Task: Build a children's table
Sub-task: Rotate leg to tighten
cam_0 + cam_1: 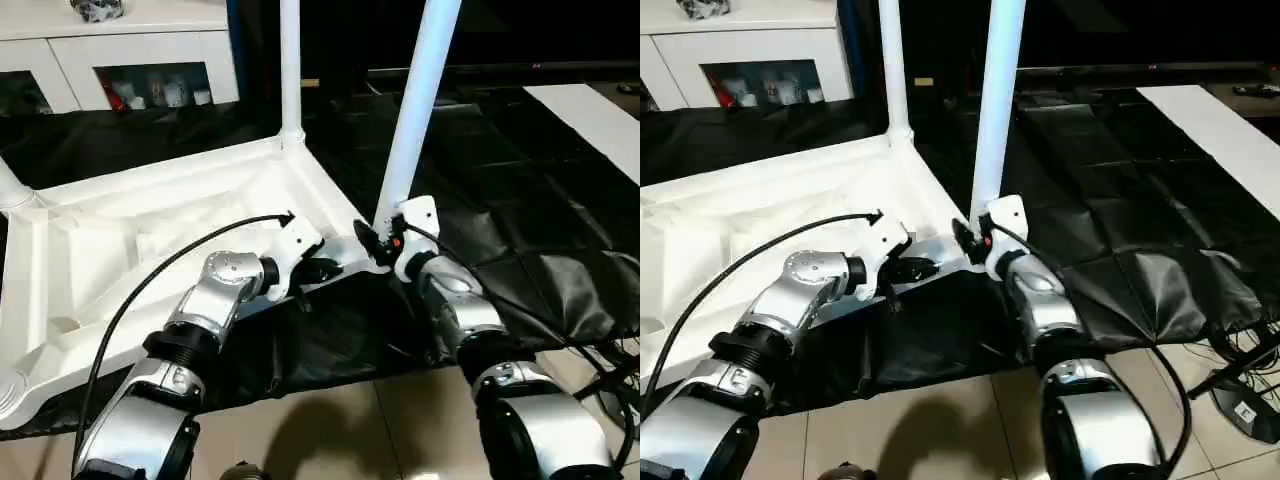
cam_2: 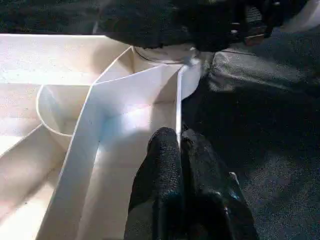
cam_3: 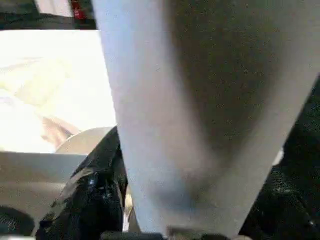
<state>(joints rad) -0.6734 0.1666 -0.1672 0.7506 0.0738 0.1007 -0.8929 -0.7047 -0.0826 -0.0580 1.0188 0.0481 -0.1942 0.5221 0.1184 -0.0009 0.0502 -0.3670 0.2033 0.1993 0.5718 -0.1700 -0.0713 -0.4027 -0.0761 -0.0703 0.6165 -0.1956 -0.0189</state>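
The white children's table top [image 1: 150, 230] lies upside down on a black sheet, ribbed underside up. One tube leg [image 1: 290, 70] stands in its far corner socket, and another leg [image 1: 10, 185] shows at the left edge. My left gripper [image 1: 320, 268] is shut on the thin near rim [image 2: 178, 110] of the top, its fingers [image 2: 165, 170] pinching that wall just short of the corner socket. My right gripper [image 1: 385, 238] is shut on the base of a third, slightly tilted leg [image 1: 415, 110] at the near right corner. That leg [image 3: 200, 100] stands between its black fingers [image 3: 95, 195].
The black sheet [image 1: 500, 200] covers the work table under and to the right of the children's table. A white glass-doored cabinet [image 1: 130, 50] stands at the back left. A white board [image 1: 600, 120] lies at the far right. Cables and a stand [image 1: 1240, 370] sit on the tiles at the near right.
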